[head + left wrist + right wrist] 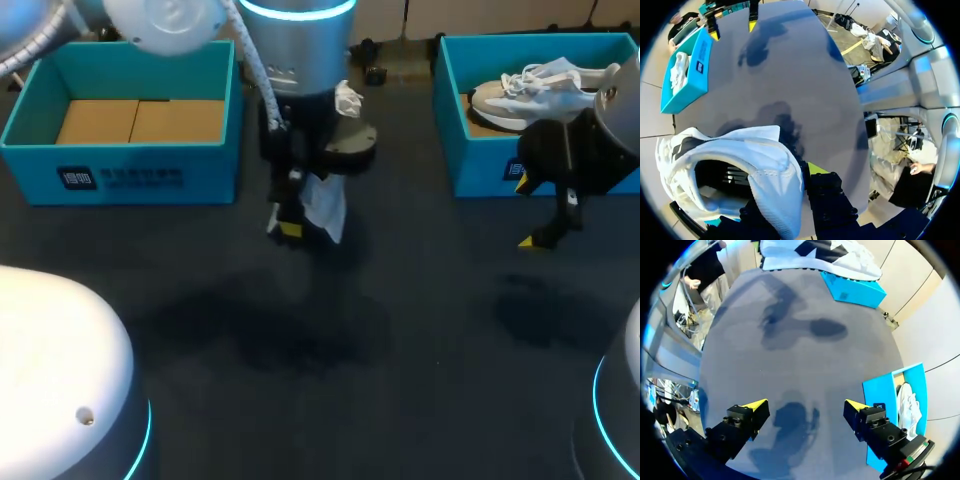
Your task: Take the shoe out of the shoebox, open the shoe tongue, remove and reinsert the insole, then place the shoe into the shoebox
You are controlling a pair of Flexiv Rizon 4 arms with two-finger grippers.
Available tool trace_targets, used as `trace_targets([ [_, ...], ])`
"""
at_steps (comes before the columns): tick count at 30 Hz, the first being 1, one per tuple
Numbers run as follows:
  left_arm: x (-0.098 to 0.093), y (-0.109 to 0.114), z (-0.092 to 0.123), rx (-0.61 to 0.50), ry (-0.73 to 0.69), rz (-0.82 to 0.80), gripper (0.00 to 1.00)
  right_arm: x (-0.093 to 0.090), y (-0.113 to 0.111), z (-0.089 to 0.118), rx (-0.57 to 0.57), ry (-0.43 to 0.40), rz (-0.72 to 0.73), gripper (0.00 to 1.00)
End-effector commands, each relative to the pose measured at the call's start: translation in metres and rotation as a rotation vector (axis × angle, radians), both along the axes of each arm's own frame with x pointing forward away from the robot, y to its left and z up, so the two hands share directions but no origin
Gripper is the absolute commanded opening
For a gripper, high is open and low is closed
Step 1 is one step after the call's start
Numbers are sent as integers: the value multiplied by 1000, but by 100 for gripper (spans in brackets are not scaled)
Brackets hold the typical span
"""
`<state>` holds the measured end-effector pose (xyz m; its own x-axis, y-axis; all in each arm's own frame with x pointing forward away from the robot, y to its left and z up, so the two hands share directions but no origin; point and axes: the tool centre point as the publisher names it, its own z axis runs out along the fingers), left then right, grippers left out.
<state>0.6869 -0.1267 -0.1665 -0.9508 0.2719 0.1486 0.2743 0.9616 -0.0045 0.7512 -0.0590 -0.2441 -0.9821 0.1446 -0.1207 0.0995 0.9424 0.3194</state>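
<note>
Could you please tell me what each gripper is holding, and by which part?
The left gripper holds the white shoe by the fabric edge of its opening; the right gripper is open and empty.

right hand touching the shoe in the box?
Apart. Right wrist view: the right hand is open over bare table; the shoe lies inside the shoebox beside it.

Dark table (pixel 400 380) bears two open teal boxes along its far side, well apart: left shoebox (pixel 120 175) and right shoebox (pixel 480 165).
</note>
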Motion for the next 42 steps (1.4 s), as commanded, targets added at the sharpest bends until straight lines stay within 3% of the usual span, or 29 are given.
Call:
trace_targets([
  [1,10,38,5,-40,-4,-3,0,0,0,-1,-1,-1,0,100],
  [14,57,116,2,-17,9,57,0,0,0,-1,-1,-1,0,100],
  [37,92,227,3,2,1,206,0,0,0,-1,-1,-1,0,100],
  [42,101,260,6,31,4,255,0,0,0,-1,-1,-1,0,100],
])
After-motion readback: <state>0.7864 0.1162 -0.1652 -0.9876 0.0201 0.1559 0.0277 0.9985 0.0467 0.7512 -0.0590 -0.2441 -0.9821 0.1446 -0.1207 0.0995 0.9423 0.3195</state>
